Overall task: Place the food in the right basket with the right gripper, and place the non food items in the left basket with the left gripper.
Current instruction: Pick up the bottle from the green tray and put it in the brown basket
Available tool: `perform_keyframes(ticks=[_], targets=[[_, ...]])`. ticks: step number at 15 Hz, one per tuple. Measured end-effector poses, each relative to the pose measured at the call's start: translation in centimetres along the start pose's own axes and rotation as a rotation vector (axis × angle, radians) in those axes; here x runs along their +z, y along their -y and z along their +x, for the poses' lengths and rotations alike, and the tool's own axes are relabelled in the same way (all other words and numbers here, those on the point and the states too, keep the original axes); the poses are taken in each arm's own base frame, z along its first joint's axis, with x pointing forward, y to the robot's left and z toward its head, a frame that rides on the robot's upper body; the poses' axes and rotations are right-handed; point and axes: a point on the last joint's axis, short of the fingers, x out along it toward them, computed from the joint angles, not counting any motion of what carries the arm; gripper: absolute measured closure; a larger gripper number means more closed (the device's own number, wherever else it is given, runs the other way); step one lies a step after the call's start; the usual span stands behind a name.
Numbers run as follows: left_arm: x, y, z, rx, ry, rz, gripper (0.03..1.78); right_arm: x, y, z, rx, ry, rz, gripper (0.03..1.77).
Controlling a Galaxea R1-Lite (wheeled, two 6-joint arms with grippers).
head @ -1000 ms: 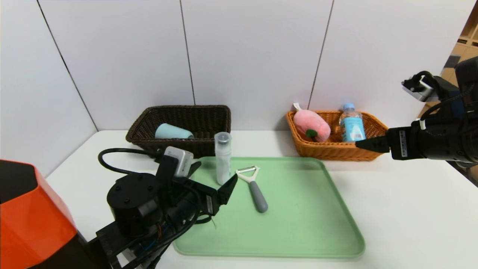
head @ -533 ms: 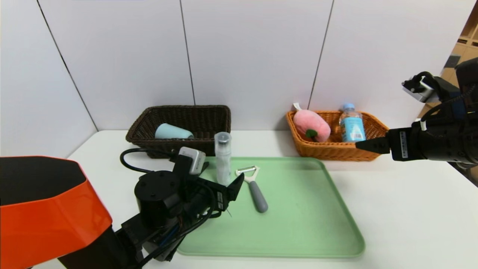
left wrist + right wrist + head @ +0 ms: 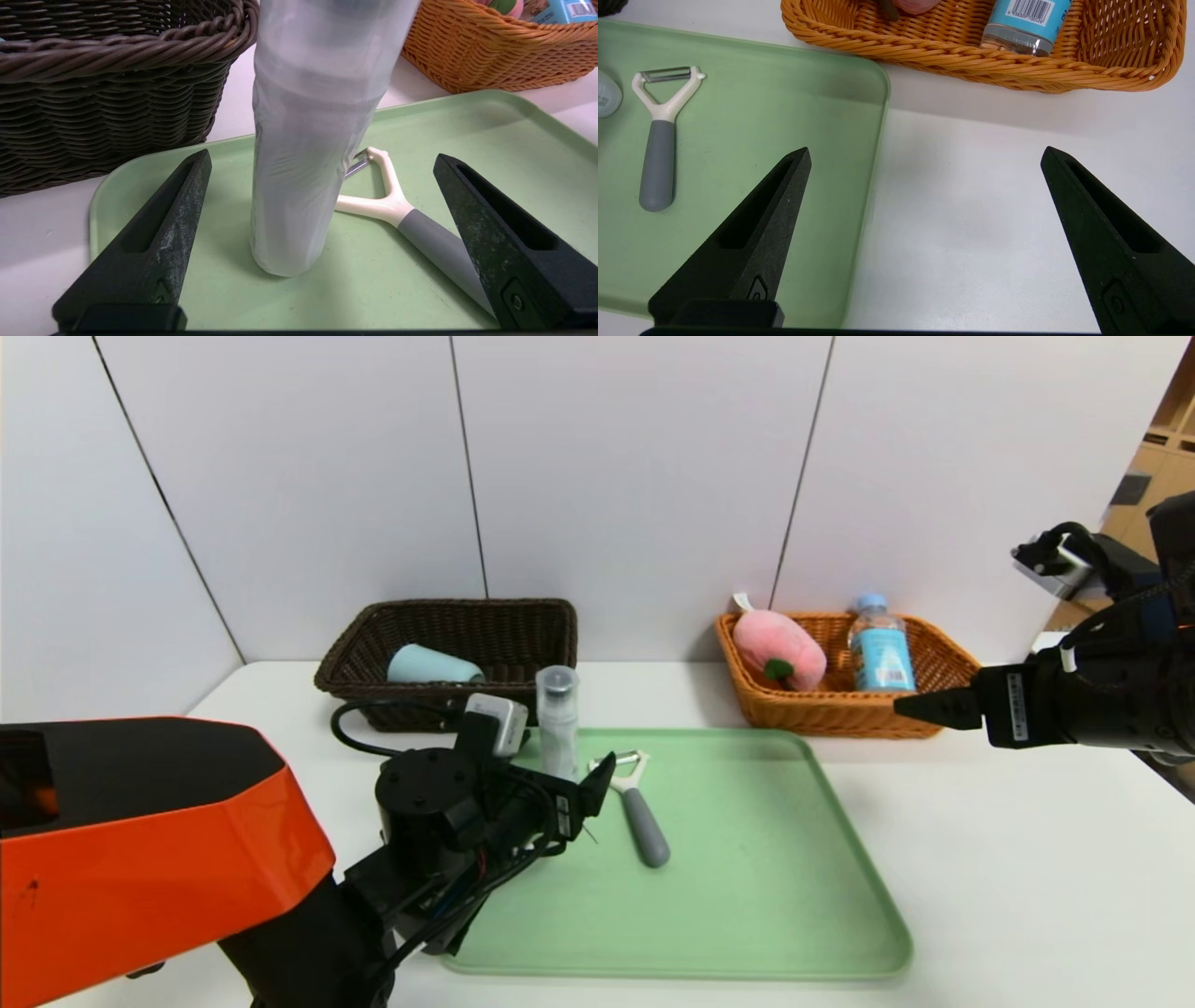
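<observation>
Left wrist view, left hand wide open, straddling slim clear bottle, not touching.

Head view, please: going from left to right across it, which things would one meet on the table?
Dark brown basket holding the blue-grey cup → clear slim bottle → peeler → pink plush peach → water bottle, those last two in the orange basket.

You cannot see the slim clear bottle's cap; the left wrist view cuts it off, and the bottle hides part of the peeler's blade.
</observation>
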Motion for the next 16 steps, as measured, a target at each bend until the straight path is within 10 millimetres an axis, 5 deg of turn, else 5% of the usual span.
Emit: perform_keyframes(ticks=[9,16], targets=[[-0.51,-0.48,1.08,0.021,0.003,0.003,0.12,-0.48,0.01,0.15,-0.001,-0.017,-0.001,0.1],[-0.33,-0.47,1.03,0.024,0.008,0.0,1.02,-0.5,0.01,0.16,-0.001,-0.018,-0.002,0.1]])
